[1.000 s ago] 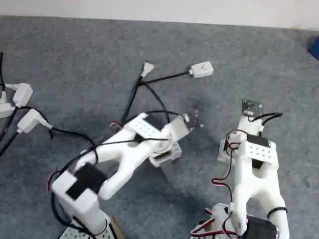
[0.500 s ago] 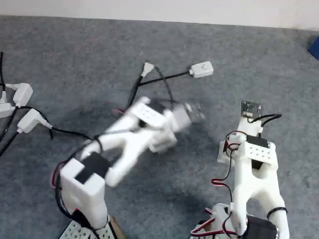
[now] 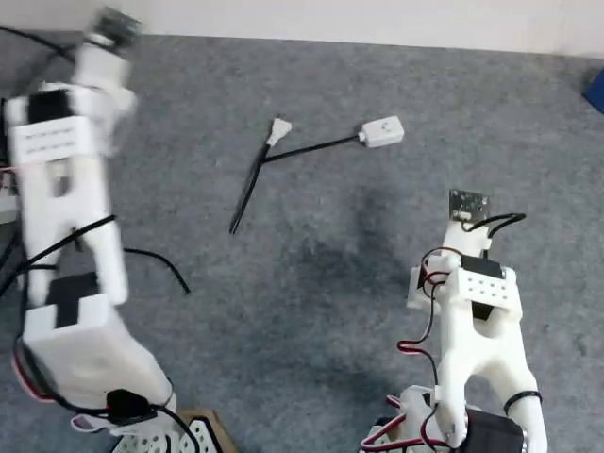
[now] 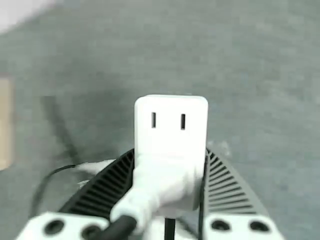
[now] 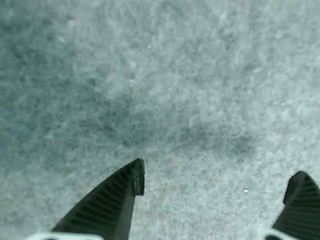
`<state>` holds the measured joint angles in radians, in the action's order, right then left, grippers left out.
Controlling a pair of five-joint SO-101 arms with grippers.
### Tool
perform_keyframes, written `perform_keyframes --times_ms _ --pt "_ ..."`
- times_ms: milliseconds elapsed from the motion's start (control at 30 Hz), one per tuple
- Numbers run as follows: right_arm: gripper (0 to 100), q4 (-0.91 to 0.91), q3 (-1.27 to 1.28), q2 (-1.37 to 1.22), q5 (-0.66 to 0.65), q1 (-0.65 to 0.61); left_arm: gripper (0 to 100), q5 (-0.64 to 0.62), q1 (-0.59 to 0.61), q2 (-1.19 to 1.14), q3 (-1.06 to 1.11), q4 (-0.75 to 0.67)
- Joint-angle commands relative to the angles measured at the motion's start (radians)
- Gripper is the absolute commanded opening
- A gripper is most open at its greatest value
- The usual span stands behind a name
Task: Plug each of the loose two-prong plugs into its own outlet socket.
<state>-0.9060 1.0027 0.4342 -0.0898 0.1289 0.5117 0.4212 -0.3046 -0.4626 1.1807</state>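
My left gripper (image 4: 170, 151) is shut on a white outlet socket (image 4: 171, 130) whose two slots face the wrist camera; a black cable (image 4: 117, 227) leaves its base. In the high view this arm stands raised at the far left, its gripper (image 3: 111, 26) near the back edge. A small white two-prong plug (image 3: 278, 128) lies at centre back on a black cable (image 3: 247, 189). Beside it lies a second white socket (image 3: 382, 131). My right gripper (image 5: 218, 175) is open over bare carpet, right of centre (image 3: 469, 203), holding nothing.
Grey carpet (image 3: 330, 264) covers the floor, with open room between the arms. A black cable (image 3: 162, 263) trails out from behind the left arm. A blue object (image 3: 596, 90) sits at the right edge. A pale strip (image 3: 377, 19) runs along the back.
The left arm has swung from the middle to the far left and risen, carrying the socket. The curved cable near the loose plug is now gone from there. The right arm has barely moved.
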Motion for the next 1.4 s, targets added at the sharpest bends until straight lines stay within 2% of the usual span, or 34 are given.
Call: perform_keyframes --times_ms 0,133,233,433,633,967,1067,1133,1367 --pt "41.4 0.018 0.002 0.033 -0.015 -0.008 15 0.000 0.093 0.016 -0.071 -0.086" --pt "41.4 0.018 0.013 0.033 -0.015 -0.008 41 0.005 0.153 0.012 -0.051 -0.107" --pt "41.4 0.018 0.015 0.033 -0.015 -0.008 51 0.006 0.170 0.002 -0.022 -0.110" --pt "41.4 0.019 0.016 0.033 -0.015 -0.008 47 0.006 0.186 0.001 -0.002 -0.110" --pt "41.4 0.019 0.016 0.033 -0.015 -0.008 46 0.002 0.119 -0.001 0.001 -0.103" --pt "41.4 0.008 -0.013 0.035 -0.017 -0.012 46 -0.002 -0.151 -0.001 0.087 -0.084" --pt "41.4 -0.087 -0.087 0.035 -0.017 -0.053 46 -0.043 -0.265 -0.022 0.088 -0.077" --pt "41.4 -0.186 -0.170 0.035 -0.017 -0.094 46 -0.100 -0.340 -0.076 0.068 -0.052" --pt "41.4 -0.374 -0.453 0.035 -0.017 -0.128 46 -0.107 -0.495 -0.412 -0.189 0.038"
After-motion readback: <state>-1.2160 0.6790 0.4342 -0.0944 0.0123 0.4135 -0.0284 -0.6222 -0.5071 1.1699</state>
